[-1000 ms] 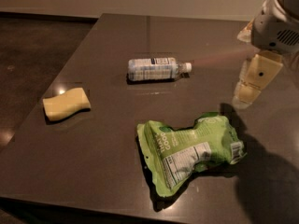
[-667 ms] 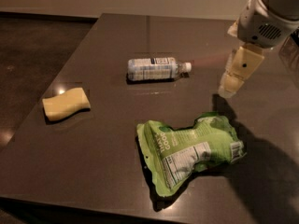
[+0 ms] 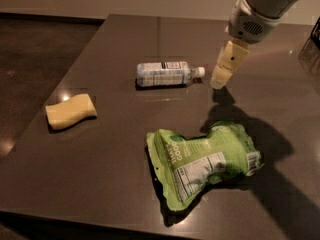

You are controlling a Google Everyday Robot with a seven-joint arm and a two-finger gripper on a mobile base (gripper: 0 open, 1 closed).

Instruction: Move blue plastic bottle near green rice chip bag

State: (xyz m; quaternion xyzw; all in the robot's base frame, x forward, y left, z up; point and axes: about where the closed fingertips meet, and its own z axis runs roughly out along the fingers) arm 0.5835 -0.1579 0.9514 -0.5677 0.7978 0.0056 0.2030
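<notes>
From my seat the end effector (image 3: 218, 83) hangs just right of the blue plastic bottle (image 3: 165, 74)'s white cap with nothing in it; it's wide open. The clear bottle lies on its side on the dark glossy bench (image 3: 125, 34), far from me. The wrinkly green rice chip bag (image 3: 202, 159) sits nearer, its white nutrition panel's print unreadable. A yellow spongy block (image 3: 70, 111) is off left.

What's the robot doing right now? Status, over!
Pincer well above bench, just right of small clear blue-label plastic bottle, holding nothing. Bottle lying down. Wrinkled green foil chip bag nearer front; nothing between.
</notes>
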